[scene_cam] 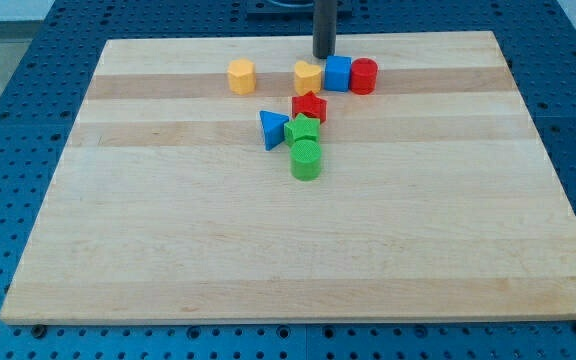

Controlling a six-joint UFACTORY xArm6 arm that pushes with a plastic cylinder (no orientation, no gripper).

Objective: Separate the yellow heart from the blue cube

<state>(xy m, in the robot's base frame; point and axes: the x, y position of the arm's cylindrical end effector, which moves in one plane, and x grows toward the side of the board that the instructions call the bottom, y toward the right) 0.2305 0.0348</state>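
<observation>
The yellow heart (307, 77) sits near the view's top centre of the wooden board, touching the left side of the blue cube (338, 73). My tip (324, 55) stands just above them in the view, behind the seam between the heart and the cube, very close to both.
A red cylinder (364, 76) touches the blue cube's right side. A yellow hexagonal block (241, 76) lies to the left. Below are a red star (309, 106), a blue triangle (272, 130), a green star-like block (302, 130) and a green cylinder (306, 160). The board's top edge (408, 36) is near.
</observation>
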